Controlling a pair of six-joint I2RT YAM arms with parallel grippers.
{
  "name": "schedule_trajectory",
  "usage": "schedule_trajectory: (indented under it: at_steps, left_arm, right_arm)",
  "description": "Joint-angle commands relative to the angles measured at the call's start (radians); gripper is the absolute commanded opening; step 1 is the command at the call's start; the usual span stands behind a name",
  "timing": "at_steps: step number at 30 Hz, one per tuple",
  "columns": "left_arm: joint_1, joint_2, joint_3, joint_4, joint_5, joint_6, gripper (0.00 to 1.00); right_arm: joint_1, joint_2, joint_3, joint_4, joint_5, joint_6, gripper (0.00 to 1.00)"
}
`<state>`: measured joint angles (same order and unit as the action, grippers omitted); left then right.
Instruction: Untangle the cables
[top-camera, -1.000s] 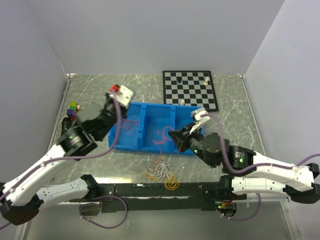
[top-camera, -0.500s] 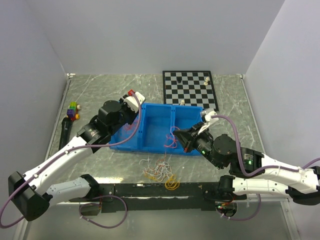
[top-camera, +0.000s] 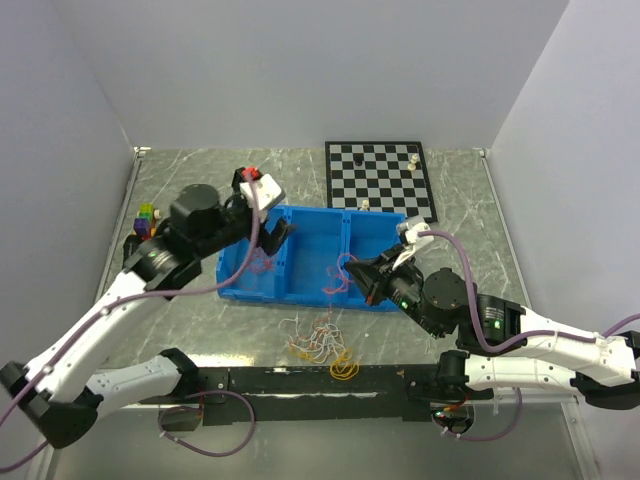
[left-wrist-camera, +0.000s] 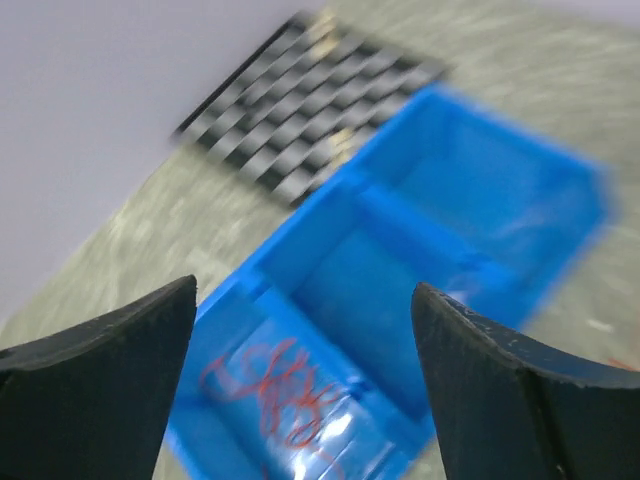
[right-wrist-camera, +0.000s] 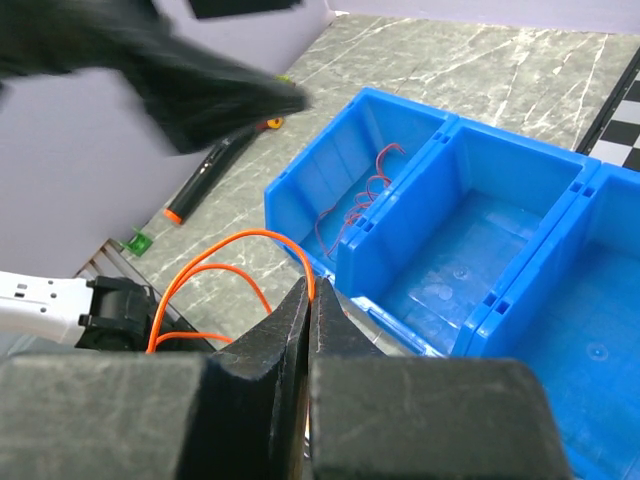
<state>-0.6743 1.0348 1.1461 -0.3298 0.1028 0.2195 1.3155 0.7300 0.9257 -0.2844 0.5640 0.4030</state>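
Cables partly sorted, by our read. Left of frame: left hand spread wide, grasping nothing, hovering over the left compartment of the blue bin. One red cable already lies in that compartment, so we count that one done. Lower centre: most of the bunch sits tangled on the desk, just in front of the bin. Right of that: right hand clenched on an orange cable, lifted near the bin's front wall. Left to do: place this one, then pull the rest apart.
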Motion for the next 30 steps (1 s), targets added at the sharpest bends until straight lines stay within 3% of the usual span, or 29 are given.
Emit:
schedule_trajectory:
  at_steps: [1, 4, 9, 20, 23, 25, 27, 28, 30]
  left_arm:
    - [0.001, -0.145, -0.011, -0.169, 0.527, 0.039, 0.97]
    - [-0.008, -0.234, -0.153, -0.097, 0.711, 0.012, 0.99]
    - [-0.036, -0.197, -0.221, -0.005, 0.764, -0.012, 0.99]
    - [-0.057, -0.084, -0.287, 0.322, 0.661, -0.153, 0.96]
    - [-0.057, -0.087, -0.263, 0.322, 0.728, -0.201, 0.74]
    - [-0.057, -0.102, -0.255, 0.298, 0.799, -0.212, 0.48]
    - [-0.056, -0.111, -0.246, 0.246, 0.815, -0.197, 0.11]
    - [-0.056, -0.116, -0.244, 0.227, 0.795, -0.187, 0.01]
    - [-0.051, -0.12, -0.23, 0.206, 0.776, -0.183, 0.01]
  right_arm:
    - [0.007, 0.012, 0.039, 0.047, 0.011, -0.026, 0.0]
    - [0.007, 0.035, 0.064, 0.068, -0.009, -0.041, 0.0]
    - [0.007, 0.063, 0.091, 0.123, -0.065, -0.039, 0.0]
    - [0.008, 0.12, 0.173, 0.197, -0.187, -0.047, 0.0]
    - [0.008, 0.118, 0.164, 0.206, -0.185, -0.046, 0.0]
    - [0.008, 0.117, 0.151, 0.205, -0.174, -0.046, 0.0]
    - [0.008, 0.114, 0.141, 0.209, -0.168, -0.046, 0.0]
    - [0.008, 0.111, 0.136, 0.209, -0.162, -0.044, 0.0]
    - [0.007, 0.105, 0.125, 0.203, -0.15, -0.04, 0.0]
